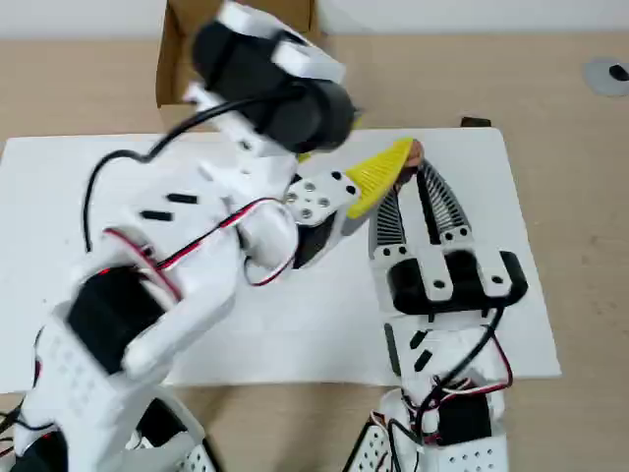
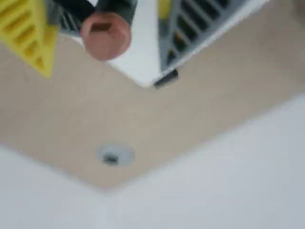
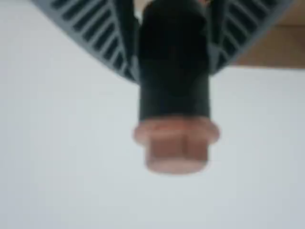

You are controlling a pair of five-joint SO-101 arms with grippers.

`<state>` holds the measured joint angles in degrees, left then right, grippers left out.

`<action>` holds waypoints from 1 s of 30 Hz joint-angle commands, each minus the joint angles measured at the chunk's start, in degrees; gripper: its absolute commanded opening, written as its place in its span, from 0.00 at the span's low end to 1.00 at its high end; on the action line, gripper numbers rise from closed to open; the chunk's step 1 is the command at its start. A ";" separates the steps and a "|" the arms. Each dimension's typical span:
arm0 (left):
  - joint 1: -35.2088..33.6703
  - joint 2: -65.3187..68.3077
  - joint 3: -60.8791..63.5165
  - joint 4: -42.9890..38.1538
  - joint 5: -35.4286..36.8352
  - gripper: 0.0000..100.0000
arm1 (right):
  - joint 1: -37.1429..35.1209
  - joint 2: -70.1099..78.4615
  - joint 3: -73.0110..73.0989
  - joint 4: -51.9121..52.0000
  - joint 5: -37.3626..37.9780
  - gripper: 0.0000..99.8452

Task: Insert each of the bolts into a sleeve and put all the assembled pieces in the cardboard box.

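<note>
Copper-coloured bolt (image 3: 175, 145) sits closest to the right wrist lens, head poking out of the black sleeve (image 3: 174, 71) it is seated in; ribbed grey fingers (image 3: 86, 28) press the sleeve from both sides, so right gripper (image 1: 417, 175) is clenched on the sleeve; in the high view that pair is over the white mat (image 1: 324, 324), about 1 o'clock from mat centre, with the right arm stretched up from 6 o'clock; left arm lies across the mat from 8 o'clock, left gripper (image 1: 393, 162) right by the bolt head; in the left wrist view its yellow finger (image 2: 26, 33) is to one side of the head and a bit more yellow to the other, jaws spread, nothing grasped; cardboard box (image 1: 175, 59) stands off the mat at 11 o'clock, well apart from the pair, inside mostly hidden by the left arm; small black piece (image 1: 475, 122) lies at the mat's far edge near 1 o'clock; grey disc (image 1: 607, 75) on the table (image 1: 570, 197) at 2 o'clock.
</note>
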<state>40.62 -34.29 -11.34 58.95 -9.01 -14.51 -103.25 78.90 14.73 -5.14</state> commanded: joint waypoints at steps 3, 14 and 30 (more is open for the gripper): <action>-10.46 -0.13 -8.00 8.70 4.92 0.16 | 0.84 0.31 -5.67 -10.90 1.23 0.01; -27.08 -0.22 1.23 36.31 -1.58 0.14 | -2.07 47.25 -39.52 -11.34 -7.12 0.01; -41.23 -0.75 23.03 36.31 -10.37 0.10 | -7.16 110.81 -88.84 -11.43 -11.08 0.01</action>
<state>0.70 -34.29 10.81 95.69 -19.12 -21.01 -1.10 3.12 4.88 -14.99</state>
